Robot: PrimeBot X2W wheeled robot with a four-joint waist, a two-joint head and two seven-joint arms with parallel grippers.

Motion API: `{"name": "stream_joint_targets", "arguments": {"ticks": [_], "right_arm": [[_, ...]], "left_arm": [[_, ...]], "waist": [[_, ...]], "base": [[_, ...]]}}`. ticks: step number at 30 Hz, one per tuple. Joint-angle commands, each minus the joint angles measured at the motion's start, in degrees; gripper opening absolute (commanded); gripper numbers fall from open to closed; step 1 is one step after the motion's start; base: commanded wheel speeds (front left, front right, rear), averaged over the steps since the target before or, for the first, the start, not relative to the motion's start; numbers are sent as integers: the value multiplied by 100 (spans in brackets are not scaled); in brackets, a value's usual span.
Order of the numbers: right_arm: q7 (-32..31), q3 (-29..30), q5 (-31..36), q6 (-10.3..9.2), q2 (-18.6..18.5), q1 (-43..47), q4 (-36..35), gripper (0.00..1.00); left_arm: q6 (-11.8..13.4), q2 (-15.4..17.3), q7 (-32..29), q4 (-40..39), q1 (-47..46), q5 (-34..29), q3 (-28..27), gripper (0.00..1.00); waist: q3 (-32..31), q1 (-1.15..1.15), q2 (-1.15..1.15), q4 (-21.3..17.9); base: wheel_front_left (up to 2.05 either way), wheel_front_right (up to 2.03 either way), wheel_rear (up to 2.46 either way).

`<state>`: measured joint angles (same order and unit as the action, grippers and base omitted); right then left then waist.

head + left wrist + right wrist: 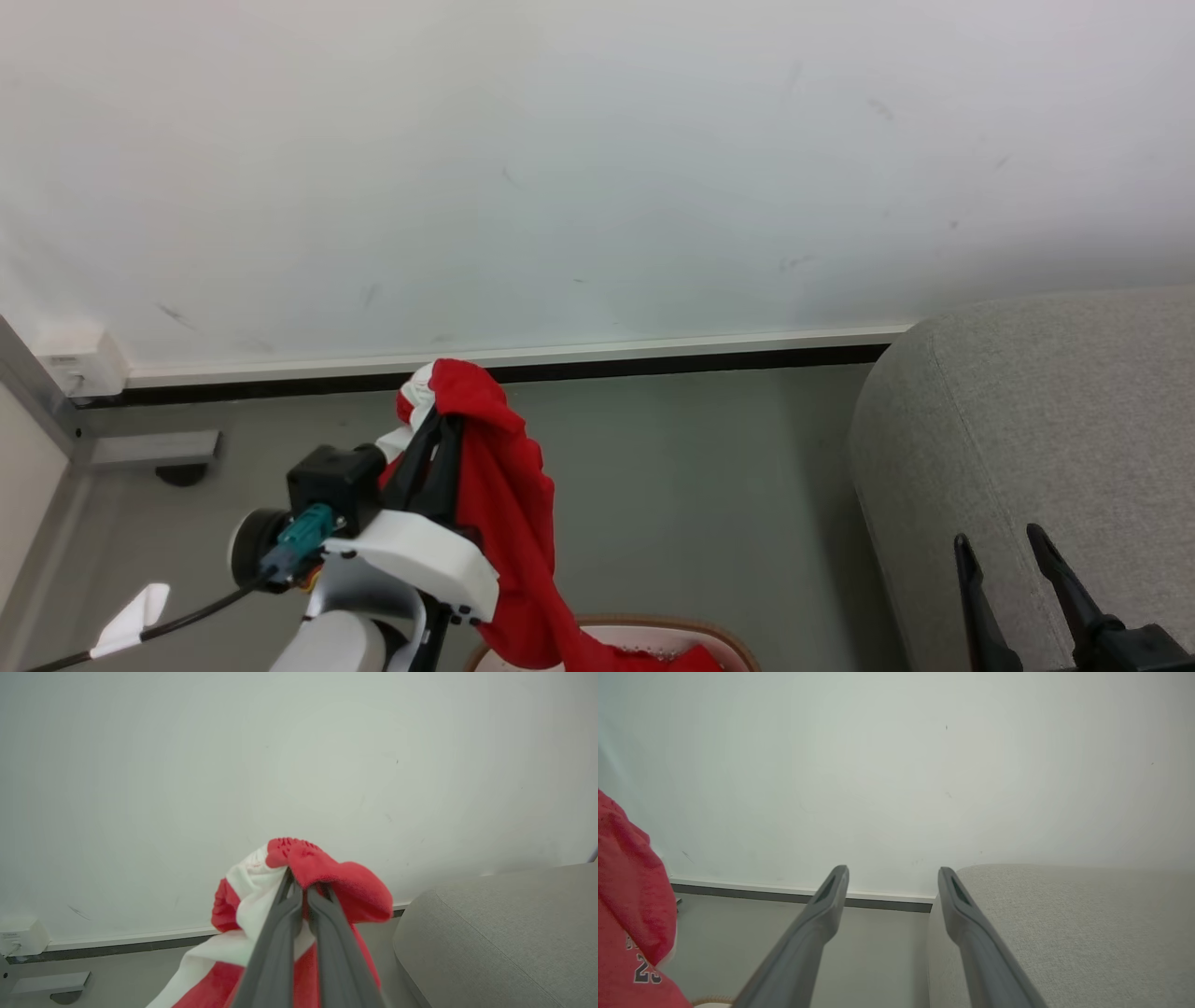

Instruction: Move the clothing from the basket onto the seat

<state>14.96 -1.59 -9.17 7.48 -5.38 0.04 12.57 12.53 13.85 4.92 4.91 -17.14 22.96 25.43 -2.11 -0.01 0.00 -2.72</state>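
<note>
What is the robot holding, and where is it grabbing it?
The left hand pinches the red clothing by a bunched fold at its top; the rest hangs down. The right hand is open, holding nothing.

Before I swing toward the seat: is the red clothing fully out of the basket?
Not fully. The left gripper holds the clothing up, but its lower end hangs inside the basket rim.

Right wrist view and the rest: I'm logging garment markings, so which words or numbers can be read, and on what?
"23", second digit partly folded away: on the red clothing, right wrist view.
Letters just above it: cut off, unreadable.
Print on the white wall box, left wrist view: too blurred.
</note>
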Motion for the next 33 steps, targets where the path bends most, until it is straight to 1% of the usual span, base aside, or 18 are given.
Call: {"name": "stream_joint_targets", "arguments": {"ticks": [1,5,12,15,18,23,29,33], "right_arm": [[13,-38,-31,2,-51,-4,-37,100],[-107,-526,-205,2,-273,-105,-297,100],[-530,-1843,-780,1,-779,-551,-659,100],[-658,-2388,-911,1,-858,-914,-609,100],[-719,-2893,-1041,1,-824,-1303,-451,100],[-669,-3625,-1260,1,-573,-1921,4,100],[-458,-4213,-1309,1,-123,-2624,902,100],[-336,-4449,-1379,1,104,-2961,1594,100]], "left_arm": [[15,57,-13,-44,58,48,-11,0],[36,62,-77,-230,25,56,16,0],[23,47,-180,-453,-32,60,110,0],[24,7,-206,-477,-72,44,174,0],[-2,-37,-216,-479,-126,32,228,0],[-48,-123,-262,-457,-237,11,366,0],[-133,-221,-318,-405,-393,-32,555,0],[-180,-303,-336,-354,-467,-51,664,0]], "waist": [[10,1,0,-4],[49,1,0,3],[77,1,0,75],[92,1,0,136],[103,1,0,199],[111,1,0,304],[148,1,0,419],[146,1,0,486]], "base": [[0,0,0],[0,0,0],[0,0,0],[0,0,0],[0,0,0],[0,0,0],[0,0,0],[0,0,0]]}}
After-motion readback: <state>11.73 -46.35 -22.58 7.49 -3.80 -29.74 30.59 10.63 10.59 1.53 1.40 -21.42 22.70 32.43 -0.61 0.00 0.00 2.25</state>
